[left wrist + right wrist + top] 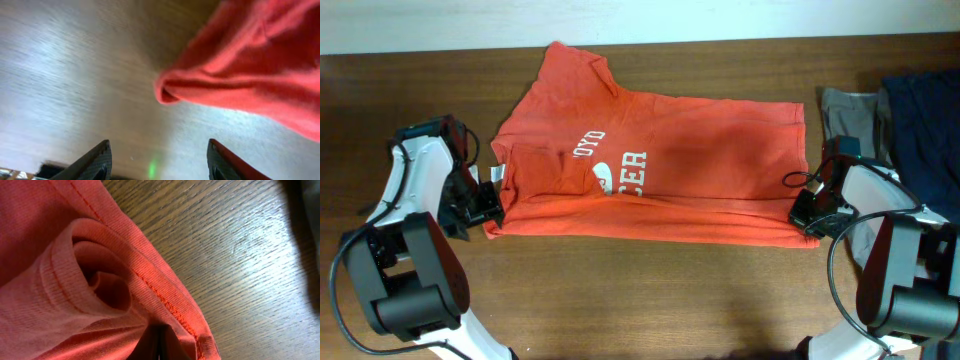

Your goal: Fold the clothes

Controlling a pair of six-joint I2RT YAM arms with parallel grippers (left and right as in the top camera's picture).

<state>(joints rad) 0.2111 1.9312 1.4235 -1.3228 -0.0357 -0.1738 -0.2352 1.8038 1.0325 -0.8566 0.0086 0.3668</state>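
Note:
The clothes (660,160), an orange-red T-shirt with white print, lie partly folded across the middle of the wooden table. My left gripper (485,205) sits at the shirt's near left corner. In the left wrist view it (159,157) stands open, and the rolled cloth edge (170,90) lies just ahead of the fingers, not touching them. My right gripper (807,215) is at the shirt's near right corner. Seen from the right wrist it (160,337) is shut, pinching the stitched hem (165,297), with bunched fabric (75,265) curling above it.
A grey garment (850,110) and a dark blue one (925,120) lie at the back right, close behind the right arm. Bare wooden table (650,290) runs along the front. The table's far edge is just beyond the shirt's collar.

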